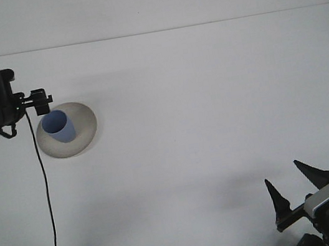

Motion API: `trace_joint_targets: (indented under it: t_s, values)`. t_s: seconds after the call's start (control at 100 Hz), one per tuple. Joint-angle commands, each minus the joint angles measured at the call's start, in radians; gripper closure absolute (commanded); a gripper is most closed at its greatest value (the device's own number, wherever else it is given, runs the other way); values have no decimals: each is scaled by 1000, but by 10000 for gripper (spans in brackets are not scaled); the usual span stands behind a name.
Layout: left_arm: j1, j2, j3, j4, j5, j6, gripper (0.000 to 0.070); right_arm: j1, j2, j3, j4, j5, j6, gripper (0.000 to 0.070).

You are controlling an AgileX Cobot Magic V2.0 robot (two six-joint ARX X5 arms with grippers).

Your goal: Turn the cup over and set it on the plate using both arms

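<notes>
You are looking over a plain white tabletop [203, 129] that fills nearly the whole front view; its far edge meets a pale wall [144, 0] along a straight line near the top; nothing else stands on it but the plate and cup at the far left.

The blue cup [58, 127] sits on the grey plate [86, 125], toward the plate's left half; its open mouth faces up and somewhat toward you, so you see into the rim; its long axis runs roughly upright, leaning a little to the left — whether that lean is real or only the camera angle, you cannot tell from this view.

Your left pincer [41, 103] hangs just beyond the plate's upper left rim, close to the cup's rim but apart from it; its fingers are too small and dark to read, so you cannot tell whether it is open or closed; a black cable [46, 199] drops from the arm toward the near edge.

Your right pincer [295, 184] rests at the lower right, well apart from the plate — its two black fingers spread wide, holding nothing.
</notes>
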Motion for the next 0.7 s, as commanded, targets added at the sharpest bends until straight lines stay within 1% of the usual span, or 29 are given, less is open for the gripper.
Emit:
trace_joint_targets:
  t_s: [0.0,0.09,0.13,0.26,0.42,0.48,0.59,0.64,0.69]
  values:
    - [2,-74,24,0,29,-30,225,8,0,3,8,7,6,124]
    - [-8,-200,-1,14,92,-35,225,8,0,3,10,33,4,124]
    - [-21,-255,-27,27,105,-35,225,8,0,3,13,45,-2,124]
    - [-97,-469,-231,140,105,-36,226,8,0,3,32,80,-10,124]
    - [-208,-744,-602,324,105,-41,226,8,0,3,63,83,-20,124]
    - [-243,-832,-729,361,105,-77,226,8,0,3,70,83,-19,124]
    - [-294,-974,-922,383,105,-195,226,8,0,3,67,82,-19,124]
    - [-309,-1028,-991,382,105,-217,226,8,0,3,65,80,-20,124]
    - [-321,-1075,-1047,380,105,-220,226,8,0,3,66,79,-20,124]
